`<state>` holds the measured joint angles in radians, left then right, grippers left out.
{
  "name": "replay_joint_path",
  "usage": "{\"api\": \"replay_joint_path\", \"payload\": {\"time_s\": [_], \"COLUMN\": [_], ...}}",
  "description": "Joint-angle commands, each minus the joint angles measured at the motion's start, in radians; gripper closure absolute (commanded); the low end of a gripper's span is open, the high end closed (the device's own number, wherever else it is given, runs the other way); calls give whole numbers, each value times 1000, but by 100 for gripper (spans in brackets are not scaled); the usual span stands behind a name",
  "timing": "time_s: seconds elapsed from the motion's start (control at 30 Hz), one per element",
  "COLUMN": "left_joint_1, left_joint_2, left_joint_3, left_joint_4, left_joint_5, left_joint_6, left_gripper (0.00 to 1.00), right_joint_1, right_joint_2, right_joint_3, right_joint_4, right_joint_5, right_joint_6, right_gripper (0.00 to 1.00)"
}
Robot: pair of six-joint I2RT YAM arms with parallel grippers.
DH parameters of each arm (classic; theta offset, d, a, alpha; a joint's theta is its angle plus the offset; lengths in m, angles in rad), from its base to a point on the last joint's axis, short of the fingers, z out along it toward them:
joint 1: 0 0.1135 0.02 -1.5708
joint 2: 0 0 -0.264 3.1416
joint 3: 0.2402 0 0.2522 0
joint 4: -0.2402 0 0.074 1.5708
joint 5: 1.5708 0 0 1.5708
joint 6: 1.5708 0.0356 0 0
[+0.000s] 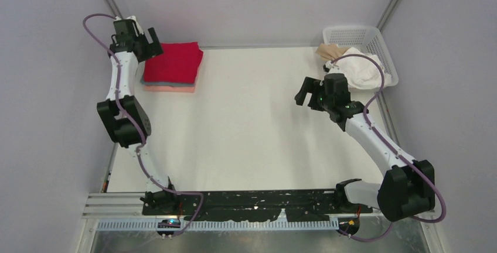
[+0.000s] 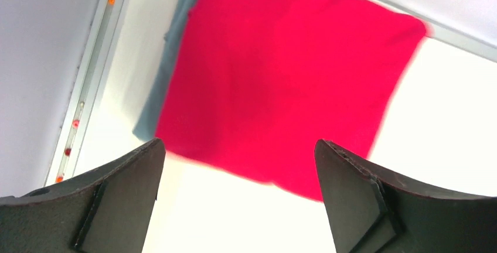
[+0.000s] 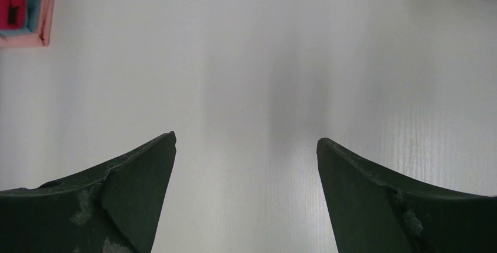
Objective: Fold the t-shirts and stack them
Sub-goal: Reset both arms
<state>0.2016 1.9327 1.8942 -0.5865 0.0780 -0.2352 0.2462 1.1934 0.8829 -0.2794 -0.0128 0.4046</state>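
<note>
A folded stack lies at the back left of the table: the bright red t-shirt (image 1: 174,62) on top, the grey-teal t-shirt (image 1: 170,84) under it, the salmon pink t-shirt (image 1: 170,89) at the bottom. The left wrist view shows the red shirt (image 2: 281,77) with a grey-teal edge (image 2: 153,103) beside it. My left gripper (image 1: 153,43) is open and empty, raised at the stack's left edge. The white t-shirt (image 1: 363,70) and beige t-shirt (image 1: 333,51) lie crumpled in the basket. My right gripper (image 1: 306,96) is open and empty over bare table.
The white lattice basket (image 1: 375,39) stands at the back right corner. The white table (image 1: 246,124) is walled on three sides. The stack's corner shows at the top left of the right wrist view (image 3: 23,7).
</note>
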Motion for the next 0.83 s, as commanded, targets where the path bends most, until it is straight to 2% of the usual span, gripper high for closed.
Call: {"api": "replay_joint_path", "payload": {"time_s": [0.0, 0.17, 0.3, 0.43, 0.6, 0.8], "left_joint_1": [-110, -325, -453, -558, -637, -639], "left_joint_2": [-283, -617, -861, -1016, -1167, -1311], "left_joint_3": [-223, -622, -926, -1164, -1293, -1306], "left_joint_4": [141, 266, 352, 388, 318, 192], "left_joint_5": [-58, -197, -203, -203, -305, -366], "left_joint_6": [-68, -112, -218, -302, -332, -338], "left_gripper": [0, 0, 0, 0, 1, 0], "right_joint_1": [-3, -3, -4, -5, -4, -4], "right_joint_2": [-137, -251, -292, -322, -338, -320], "right_joint_3": [-50, -116, -169, -231, -282, -284], "right_joint_4": [-13, -25, -15, 20, 73, 117], "right_joint_5": [9, 65, 95, 119, 123, 89], "right_joint_6": [-25, -43, -43, -25, -8, 4], "right_gripper": [5, 5, 5, 5, 5, 5]}}
